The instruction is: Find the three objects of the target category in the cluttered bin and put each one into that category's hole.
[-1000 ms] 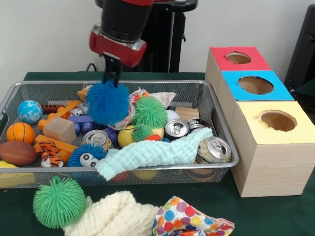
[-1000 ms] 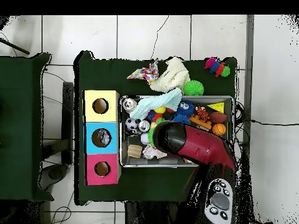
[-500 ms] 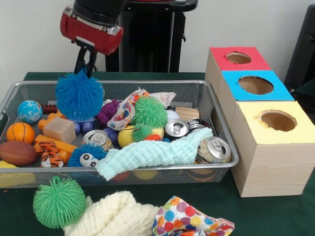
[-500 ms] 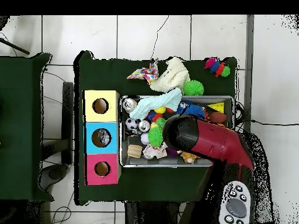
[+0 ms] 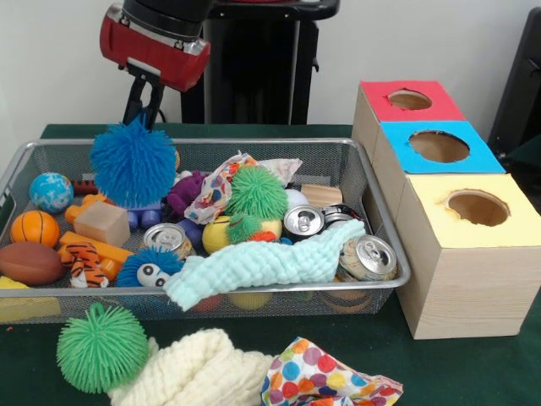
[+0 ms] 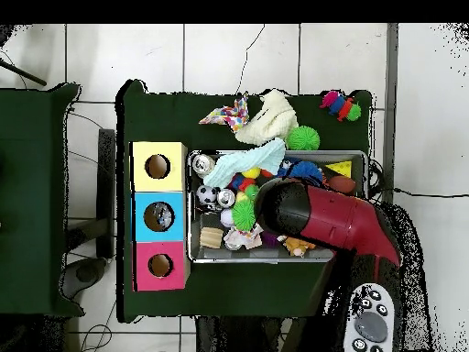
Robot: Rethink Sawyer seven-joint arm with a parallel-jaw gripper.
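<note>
My gripper (image 5: 144, 118) hangs over the left part of the mesh bin (image 5: 279, 143), shut on a blue spiky ball (image 5: 133, 165) held just above the toys. A green spiky ball (image 5: 258, 192) and a smaller green one (image 5: 243, 227) lie in the bin's middle. Another green spiky ball (image 5: 101, 347) rests on the table in front of the bin. To the right stand the red box (image 5: 376, 93), the blue box (image 5: 482, 156) and the yellow box (image 5: 507, 228), each with a round hole on top. In the overhead view the arm (image 6: 321, 215) hides the gripper.
The bin also holds cans (image 5: 303, 222), a pale blue cloth (image 5: 262, 264), a basketball (image 5: 35, 228), a football (image 5: 30, 263), a wooden block (image 5: 102, 223) and a tiger toy (image 5: 83, 259). A cream knit cloth (image 5: 199, 372) and a dotted cloth (image 5: 325, 381) lie on the table in front.
The gripper has carried the blue spiky ball from the bin's middle leftward and slightly up; in the last half second it shifted only a little further left.
</note>
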